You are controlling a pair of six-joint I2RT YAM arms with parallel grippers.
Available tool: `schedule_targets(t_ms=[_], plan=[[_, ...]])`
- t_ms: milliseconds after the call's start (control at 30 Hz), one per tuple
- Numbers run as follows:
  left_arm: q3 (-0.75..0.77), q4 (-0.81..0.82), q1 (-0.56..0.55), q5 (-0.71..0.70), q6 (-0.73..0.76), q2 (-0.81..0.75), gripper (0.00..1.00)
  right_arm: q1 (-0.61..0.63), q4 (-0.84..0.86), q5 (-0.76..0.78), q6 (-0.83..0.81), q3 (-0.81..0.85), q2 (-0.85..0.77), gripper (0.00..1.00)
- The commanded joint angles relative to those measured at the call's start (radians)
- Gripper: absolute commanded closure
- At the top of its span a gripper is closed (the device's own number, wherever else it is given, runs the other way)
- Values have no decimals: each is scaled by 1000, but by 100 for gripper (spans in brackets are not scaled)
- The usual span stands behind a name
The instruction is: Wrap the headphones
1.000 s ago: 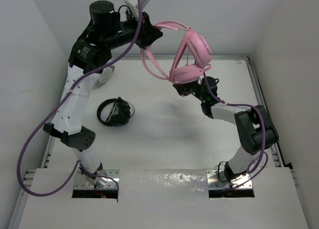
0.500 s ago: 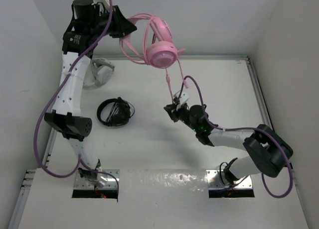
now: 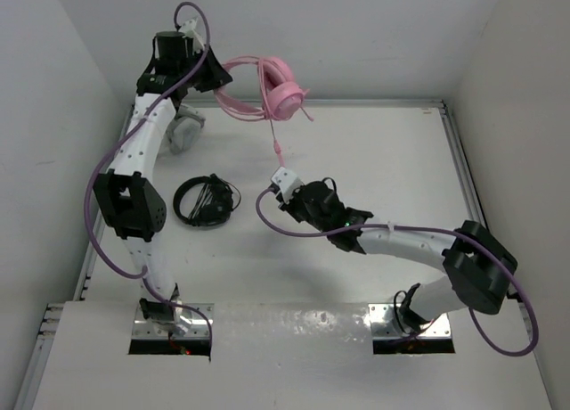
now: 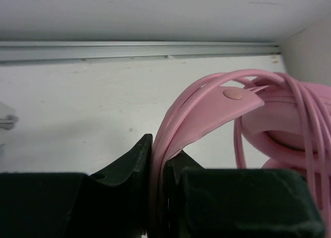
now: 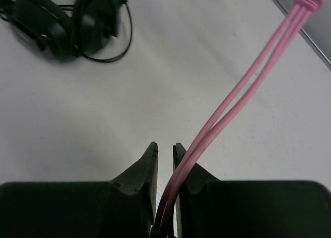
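Pink headphones [image 3: 283, 96]: you hold them by the far wall.
Left gripper [image 4: 158, 155]: your arm stretched far, clamped on headband [image 4: 207, 111].
Right gripper [image 5: 165, 150]: your arm low, reaching left, pinching cable [image 5: 243, 88].

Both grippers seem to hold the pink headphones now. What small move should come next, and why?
Probably the right gripper should carry the cable up and around the pink headphones to lay a turn. The left gripper clamps the headband, and a straight stretch of cable runs unwrapped from the earcup to the right gripper.
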Motion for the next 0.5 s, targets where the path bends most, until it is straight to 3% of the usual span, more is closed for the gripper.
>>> schedule_targets(t_ms=[0,100,200,333,433,467], plan=[[-62,200,-44,-133,200,-112,100,22,-254,-135,-54,198,8,100],[-236,247,-142,-263,451,-174,100,16,-362,-135,-53,325,-24,100],[-383,270,-221,-250,564,-223,100,-21,-562,-122,-38,501,-28,100],[-485,260,-244,-142,561,-231,100,-120,-779,-114,44,788,133,100],[-540,238,-258,-53,537,-220,100,-218,-853,-85,129,867,231,100],[-554,226,-262,-18,531,-218,100,-244,-845,-12,134,867,283,100]])
